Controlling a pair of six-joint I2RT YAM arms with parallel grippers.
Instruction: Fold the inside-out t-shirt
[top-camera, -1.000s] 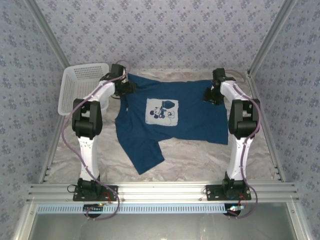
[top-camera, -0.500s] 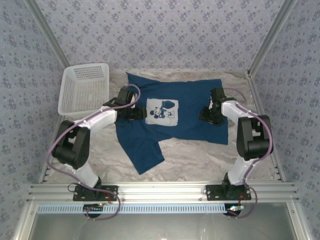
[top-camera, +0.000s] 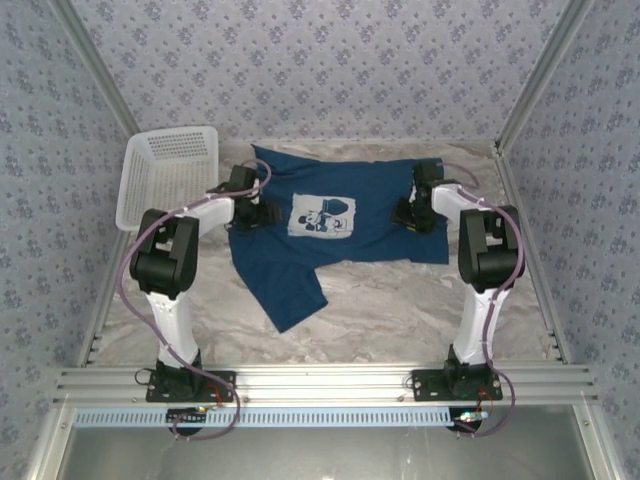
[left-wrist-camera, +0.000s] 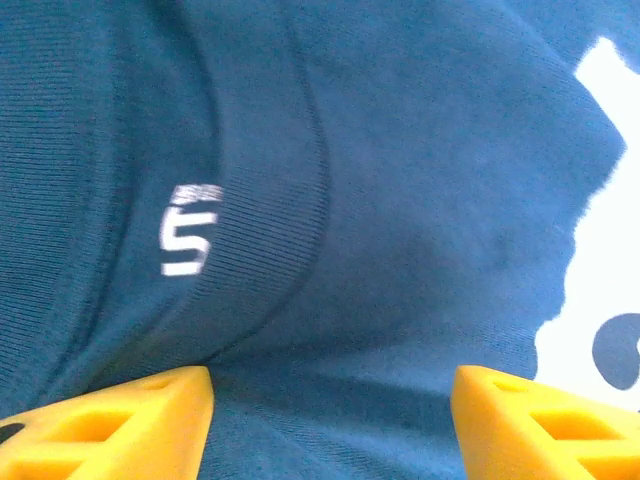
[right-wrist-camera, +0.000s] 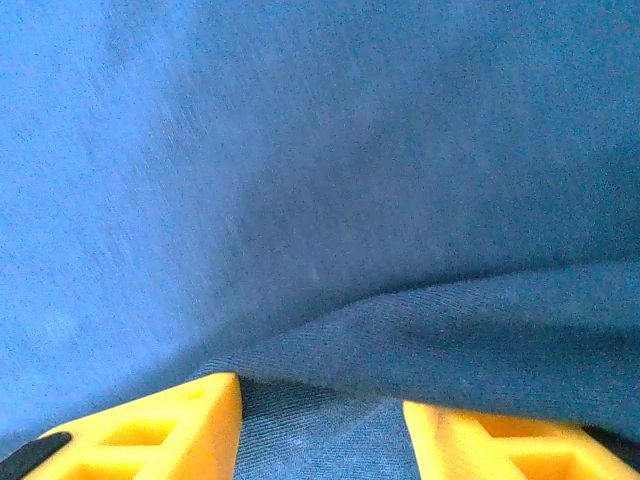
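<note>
We found the t-shirt (top-camera: 360, 215) spread on the table (top-camera: 400, 310) between both arms. The left gripper (left-wrist-camera: 332, 380) sat open over the collar (left-wrist-camera: 300, 200). The right gripper (right-wrist-camera: 320, 395) sat open astride a raised fold (right-wrist-camera: 450, 320) at the opposite end, presumably so we could take paired grasps for folding.

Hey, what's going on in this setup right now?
Two robot arms are working on a navy t-shirt spread on the marbled table, print facing up. The left gripper sits on the shirt by the collar, and the right gripper sits on the opposite side. Both have their jaws apart, with cloth between the fingers but not clearly pinched. A flap trails toward the arms' bases, and a white basket stands at the far left.
</note>
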